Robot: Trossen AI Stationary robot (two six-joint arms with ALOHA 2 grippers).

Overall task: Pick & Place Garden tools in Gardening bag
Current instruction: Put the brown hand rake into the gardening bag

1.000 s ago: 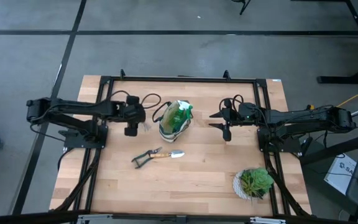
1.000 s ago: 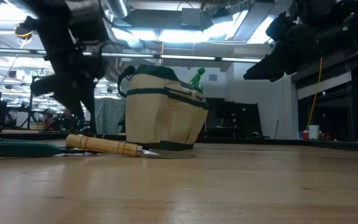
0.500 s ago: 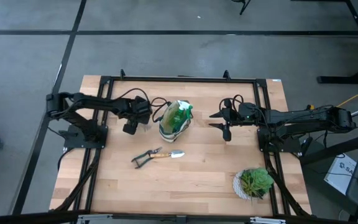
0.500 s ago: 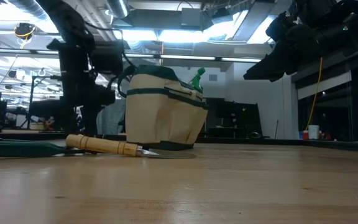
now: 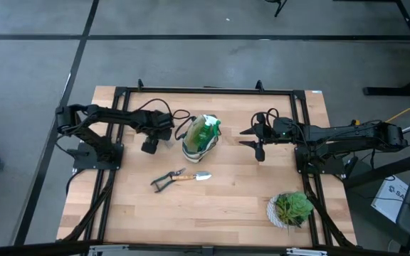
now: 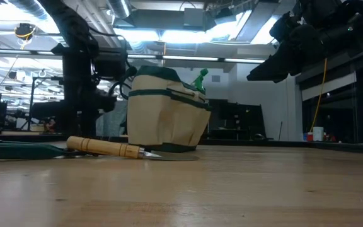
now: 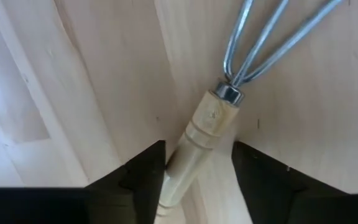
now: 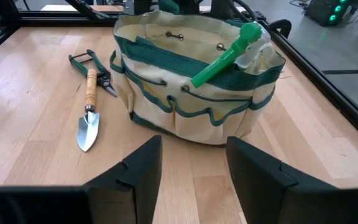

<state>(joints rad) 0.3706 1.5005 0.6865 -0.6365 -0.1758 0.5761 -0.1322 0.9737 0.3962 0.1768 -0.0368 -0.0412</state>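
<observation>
Left of the gardening bag [image 5: 199, 139], the left gripper [image 5: 150, 145] hung low over the table [image 5: 226, 220]. Its jaws stood apart on either side of the wooden handle of a wire-tined hand rake [image 7: 207, 124], which lay flat on the wood. One finger sat right against the handle and a sliver of gap showed at the other. It looked like a straddle rather than a firm grip, and the rake had not been lifted.

On the near side of the bag, slightly to its left, the pruning shears [image 5: 164, 180] and the trowel [image 5: 194, 176] lay end to end on the boards. Neither arm touched them.

The bag stood upright and open, and the bright green tool [image 8: 225, 56] was already inside, its handle poking above the rim. By that count one tool was stowed and three were outstanding: the rake under the left gripper, the shears and the trowel. The task seemed about a quarter done.

Right of the bag, the right gripper [image 5: 260, 151] waited above the table with its jaws wide apart and nothing between them. Farther right, toward the near corner, sat the potted plant [image 5: 290, 210], well apart from the bag and no part of the job.
</observation>
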